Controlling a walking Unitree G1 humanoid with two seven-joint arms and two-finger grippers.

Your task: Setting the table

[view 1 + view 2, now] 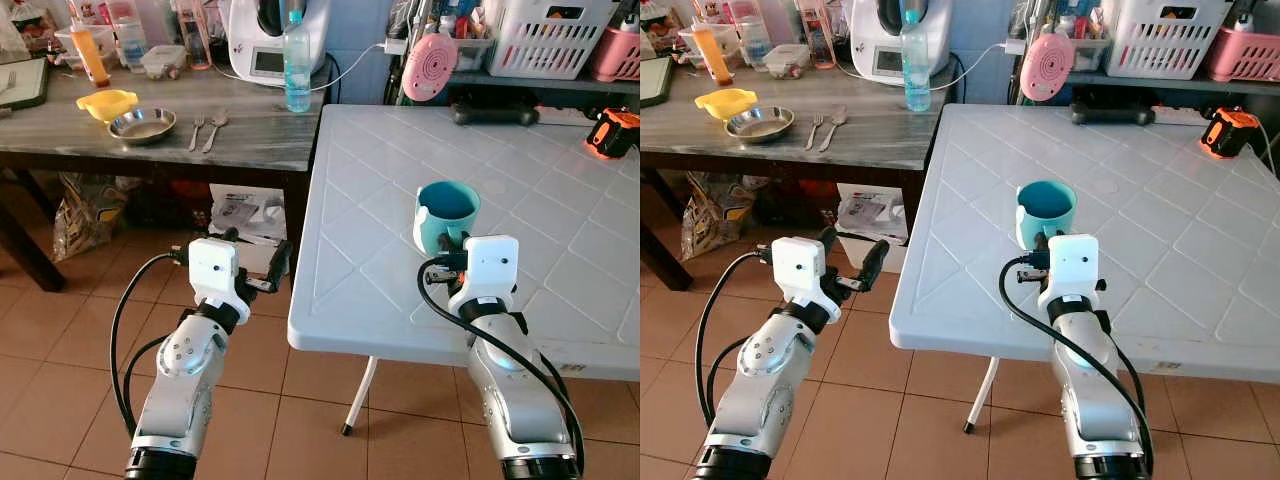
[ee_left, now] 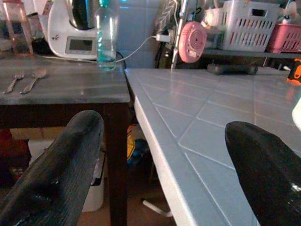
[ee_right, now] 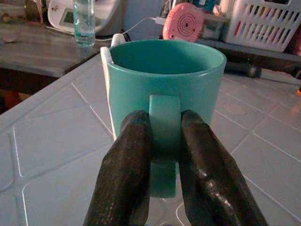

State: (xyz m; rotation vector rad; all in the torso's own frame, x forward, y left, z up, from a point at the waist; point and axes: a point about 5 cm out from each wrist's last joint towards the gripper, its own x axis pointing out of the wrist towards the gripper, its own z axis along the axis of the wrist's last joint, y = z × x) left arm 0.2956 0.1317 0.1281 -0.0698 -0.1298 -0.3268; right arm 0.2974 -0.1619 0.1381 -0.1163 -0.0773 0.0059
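Right arm: reached forward over the near part of the white counter [image 1: 560, 250], forearm angled up from below, wrist camera box just behind the mug [image 1: 446, 213].
Right claw [image 3: 164, 136]: both black fingers [image 3: 123, 165] pressed in on the mug's handle, one on each side, pinching it.
Mug: teal, upright, mouth open upward, held in the air above the white counter a little in from the near edge and toward the counter's left half.
Left arm: raised beside the white counter's left edge, over the tiled floor [image 1: 60, 370], forearm pointing forward.
Left claw [image 1: 262, 272]: fingers [image 2: 61, 165] spread wide with nothing between them, level with the white counter's corner.
White counter edges: near edge ran just under the right wrist; left edge lay close beside the dark wooden counter [image 1: 250, 135], with a narrow gap between.
Open room: bare tabletop lay all around the mug, widest to its right and beyond it; an orange and black tool [image 1: 612, 132] sat at the far right.
Wooden counter: held a metal plate [image 1: 142, 125], a yellow bowl [image 1: 106, 103], a fork [image 1: 196, 130], a spoon [image 1: 215, 126] and a water bottle [image 1: 296, 62], all well apart from the mug.
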